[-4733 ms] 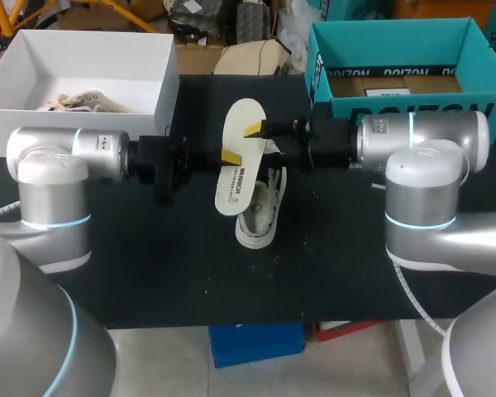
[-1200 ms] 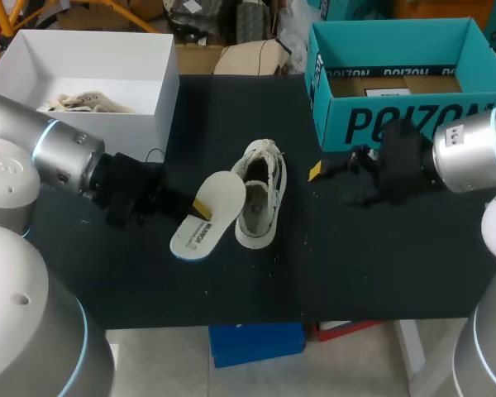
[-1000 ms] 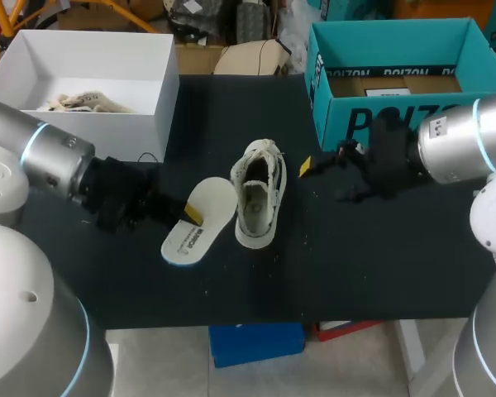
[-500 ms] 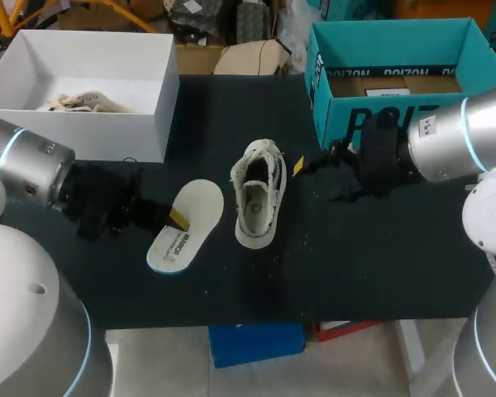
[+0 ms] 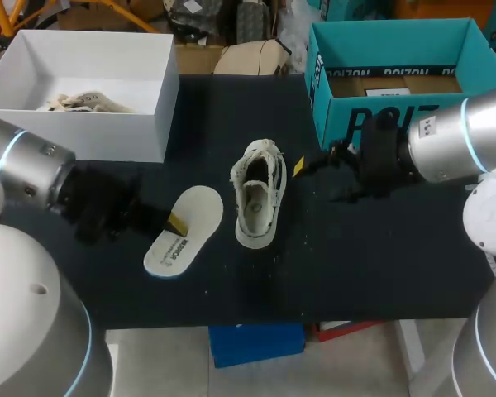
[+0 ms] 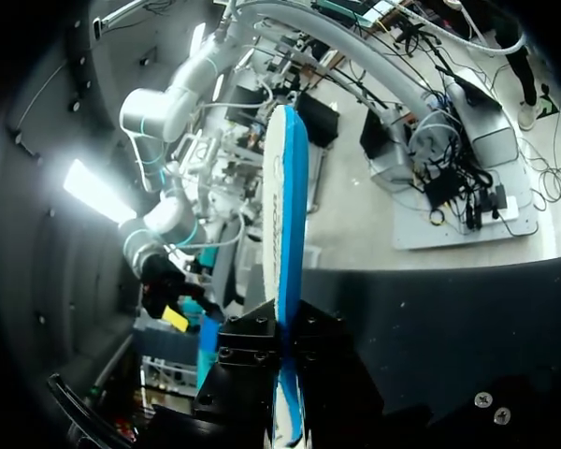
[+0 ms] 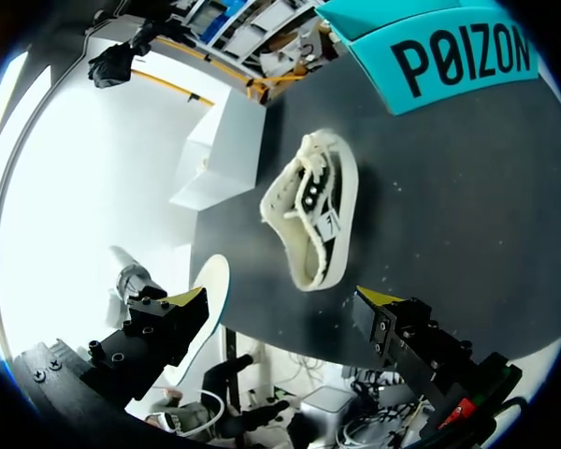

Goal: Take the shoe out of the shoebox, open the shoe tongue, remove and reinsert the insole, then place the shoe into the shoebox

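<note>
The cream shoe (image 5: 259, 192) lies on the black table (image 5: 331, 265) with its opening up, and it shows ahead of my right gripper (image 7: 282, 299) as well (image 7: 313, 210). The white insole (image 5: 183, 229) is held up clear of the table left of the shoe, and my left gripper (image 5: 172, 222) is shut on its edge. In the left wrist view the insole (image 6: 286, 215) stands edge-on, blue underside showing, pinched in the black fingers (image 6: 252, 351). My right gripper (image 5: 302, 165) hovers open just right of the shoe, holding nothing.
A white box (image 5: 161, 99) with another pale shoe (image 5: 83, 102) in it stands at the back left. A teal box (image 5: 397, 112) holding a brown carton sits at the back right, behind my right arm.
My left arm has drawn the insole leftward and down, away from the shoe. The right gripper has moved rightward, away from the shoe, and opened fully.
</note>
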You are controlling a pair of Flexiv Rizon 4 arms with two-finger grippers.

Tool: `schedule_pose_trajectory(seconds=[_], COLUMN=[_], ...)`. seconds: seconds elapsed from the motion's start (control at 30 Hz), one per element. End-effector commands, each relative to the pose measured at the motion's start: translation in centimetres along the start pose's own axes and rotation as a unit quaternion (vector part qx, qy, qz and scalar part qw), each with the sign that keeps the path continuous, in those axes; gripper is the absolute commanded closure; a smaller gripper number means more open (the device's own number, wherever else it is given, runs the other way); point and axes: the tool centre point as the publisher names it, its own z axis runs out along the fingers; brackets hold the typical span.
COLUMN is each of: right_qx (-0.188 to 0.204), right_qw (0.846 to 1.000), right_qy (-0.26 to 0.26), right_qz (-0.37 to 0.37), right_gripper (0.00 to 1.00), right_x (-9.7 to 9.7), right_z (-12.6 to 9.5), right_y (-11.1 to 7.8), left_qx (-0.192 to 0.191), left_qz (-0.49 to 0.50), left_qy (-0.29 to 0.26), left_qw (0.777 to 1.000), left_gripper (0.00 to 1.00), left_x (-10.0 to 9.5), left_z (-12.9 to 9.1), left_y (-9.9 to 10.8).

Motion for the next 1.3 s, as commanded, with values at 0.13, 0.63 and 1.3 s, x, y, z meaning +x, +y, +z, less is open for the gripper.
schedule_pose_trajectory(seconds=[0.13, 0.63, 1.3], right_qx=[0.006, 0.038, 0.049], right_qw=[0.999, 0.999, 0.992], right_qy=[-0.009, 0.007, -0.080], right_qz=[0.034, 0.014, -0.089], right_gripper=[0.00, 0.00, 0.00], right_x=[0.9, 4.4, 4.7], right_z=[1.8, 7.1, 7.3], right_y=[-0.3, -0.7, 0.0], left_qx=[0.002, -0.022, -0.024], left_qz=[-0.007, -0.018, -0.019], left_qy=[0.005, 0.003, 0.002], left_qw=[1.000, 1.000, 1.000], left_gripper=[1.00, 1.00, 1.00], left_x=[1.4, 2.6, 2.7], left_z=[-0.6, -1.6, -1.6], left_y=[-1.0, -1.7, -1.7])
